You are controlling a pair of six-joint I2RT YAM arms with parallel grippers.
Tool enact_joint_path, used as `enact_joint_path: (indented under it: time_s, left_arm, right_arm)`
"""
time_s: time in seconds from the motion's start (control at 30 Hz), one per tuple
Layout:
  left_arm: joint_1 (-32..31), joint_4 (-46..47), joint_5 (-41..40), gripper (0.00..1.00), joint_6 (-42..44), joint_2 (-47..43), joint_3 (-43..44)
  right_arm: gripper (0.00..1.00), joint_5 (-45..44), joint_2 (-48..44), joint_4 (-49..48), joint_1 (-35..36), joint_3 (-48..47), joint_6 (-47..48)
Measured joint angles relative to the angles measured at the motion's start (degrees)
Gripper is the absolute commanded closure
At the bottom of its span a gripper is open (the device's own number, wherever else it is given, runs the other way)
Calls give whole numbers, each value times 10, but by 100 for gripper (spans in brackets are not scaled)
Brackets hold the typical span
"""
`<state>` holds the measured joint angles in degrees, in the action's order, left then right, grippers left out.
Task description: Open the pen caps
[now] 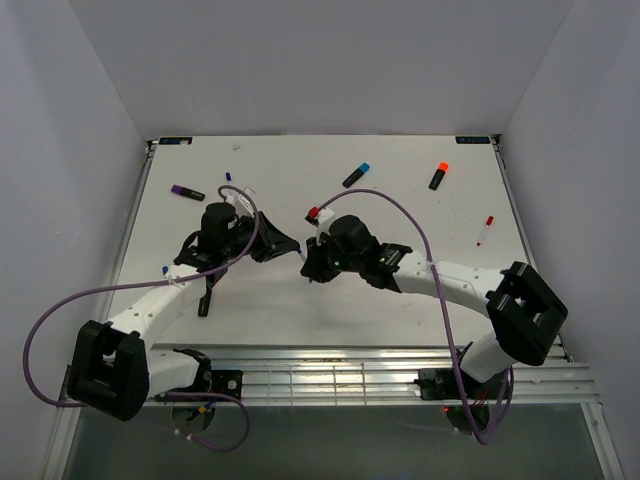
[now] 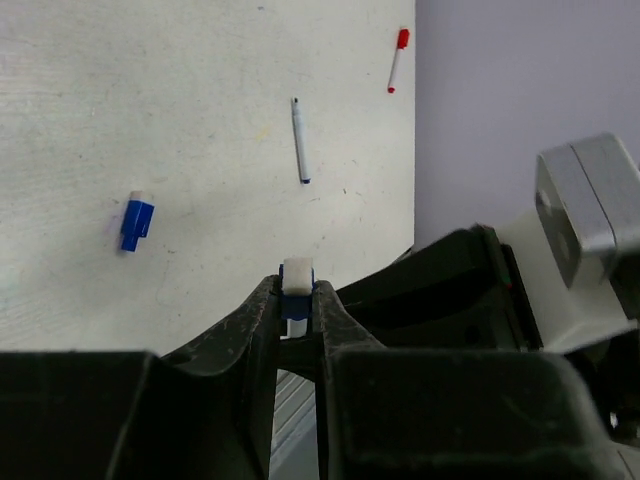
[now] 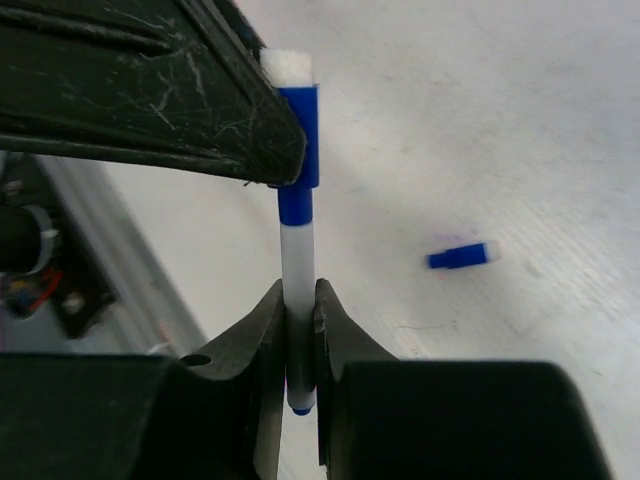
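left gripper (image 2: 297, 297): pinched tight on the blue cap (image 3: 298, 135) of a slim pen (image 3: 297, 262)
right gripper (image 3: 298, 300): clamped on that pen's white part, near the lower end
hard to see: from above both grippers cover the pen, but its lower end shows past the right fingers
loose cap (image 3: 460, 257): blue, lying apart from the pen
table (image 1: 330, 312): white, scuffed, grey smudges
room: plain pale walls (image 1: 300, 60) close round it

Left hand (image 2: 298, 300) and right hand (image 3: 300, 320) stand close, blocking passage between them.
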<state>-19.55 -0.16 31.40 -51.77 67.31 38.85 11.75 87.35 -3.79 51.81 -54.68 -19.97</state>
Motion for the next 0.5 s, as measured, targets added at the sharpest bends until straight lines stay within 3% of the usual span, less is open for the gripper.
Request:
enact_joint_path:
  time_s: [0.13, 0.23, 0.37, 0.5]
  left_arm:
    - [-5, -63, -19, 100, -11, 46, 45]
    - [1, -111, 10, 100, -18, 101, 99]
    - [9, -141, 69, 100, -34, 138, 143]
    - [9, -136, 97, 100, -47, 138, 152]
  right_arm:
    - [92, -193, -1, 30, 64, -3, 19]
    - [92, -311, -12, 21, 101, 14, 24]
    - [92, -373, -56, -6, 115, 49, 26]
    - [92, -380, -88, -12, 116, 63, 32]
